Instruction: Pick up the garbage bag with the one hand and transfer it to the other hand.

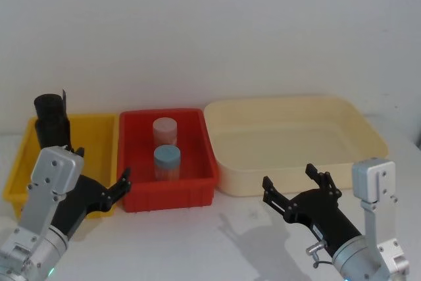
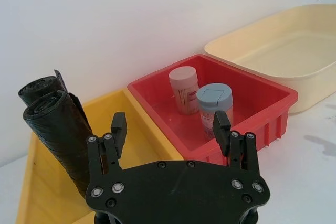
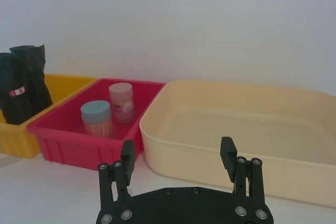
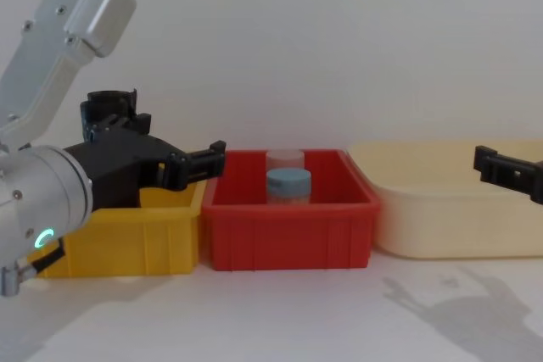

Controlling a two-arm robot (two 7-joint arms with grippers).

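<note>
Garbage bag (image 3: 24, 99) just beyond spread left fingers (image 2: 118, 129)

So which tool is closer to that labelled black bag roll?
Left. The left tool hovers open just before the yellow bin holding the garbage bag; the right tool, also open, is before the cream tray, to the right of the red bin.
</note>
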